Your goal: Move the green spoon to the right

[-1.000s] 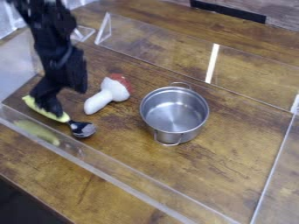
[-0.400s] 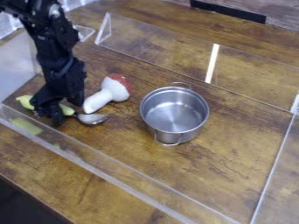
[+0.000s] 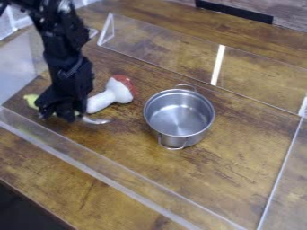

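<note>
The green spoon (image 3: 96, 119) lies low at the left of the wooden table. Its silver bowl points right toward the pot, and the yellow-green tip of its handle (image 3: 32, 100) pokes out on the left. My gripper (image 3: 63, 111) reaches down from above over the middle of the handle. Its dark fingers are closed around it and hide most of it. I cannot tell whether the spoon still touches the wood.
A white mushroom-shaped toy with a red tip (image 3: 110, 94) lies just behind the spoon's bowl. A round steel pot (image 3: 179, 117) stands to the right. Clear plastic walls (image 3: 144, 193) ring the work area at the front, left and right.
My gripper came down over the handle and closed on it. The spoon swung round and shifted slightly right, its bowl moving up toward the toy.
</note>
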Motion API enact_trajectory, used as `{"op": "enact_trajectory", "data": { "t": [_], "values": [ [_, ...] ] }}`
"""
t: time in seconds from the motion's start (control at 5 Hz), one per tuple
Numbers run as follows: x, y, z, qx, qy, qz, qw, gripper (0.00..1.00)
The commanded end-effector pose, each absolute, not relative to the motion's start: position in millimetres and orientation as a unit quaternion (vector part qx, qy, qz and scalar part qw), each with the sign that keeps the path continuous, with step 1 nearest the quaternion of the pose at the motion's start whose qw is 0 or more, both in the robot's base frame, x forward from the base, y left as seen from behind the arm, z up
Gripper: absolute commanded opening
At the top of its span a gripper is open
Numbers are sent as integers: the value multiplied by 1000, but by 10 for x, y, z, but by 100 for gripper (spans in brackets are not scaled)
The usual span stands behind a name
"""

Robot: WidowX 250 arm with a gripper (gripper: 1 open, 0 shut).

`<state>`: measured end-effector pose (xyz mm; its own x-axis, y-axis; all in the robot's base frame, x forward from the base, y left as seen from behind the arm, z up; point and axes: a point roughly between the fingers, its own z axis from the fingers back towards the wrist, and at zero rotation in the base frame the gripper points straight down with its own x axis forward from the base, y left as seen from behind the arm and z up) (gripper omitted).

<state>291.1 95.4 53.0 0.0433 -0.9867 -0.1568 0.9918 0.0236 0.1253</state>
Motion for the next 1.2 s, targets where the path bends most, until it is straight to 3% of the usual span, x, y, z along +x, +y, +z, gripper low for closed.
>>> {"op": "enact_trajectory", "data": {
  "t": [0.0,0.2,0.6,1.0],
  "values": [
    [3073,708,941,143,-7,-683,716,100],
    [3157,342,1030,158,-6,-674,721,100],
    [3077,283,758,147,3,-638,756,100],
    [3040,180,686,135,12,-613,779,100]
  ]
}}
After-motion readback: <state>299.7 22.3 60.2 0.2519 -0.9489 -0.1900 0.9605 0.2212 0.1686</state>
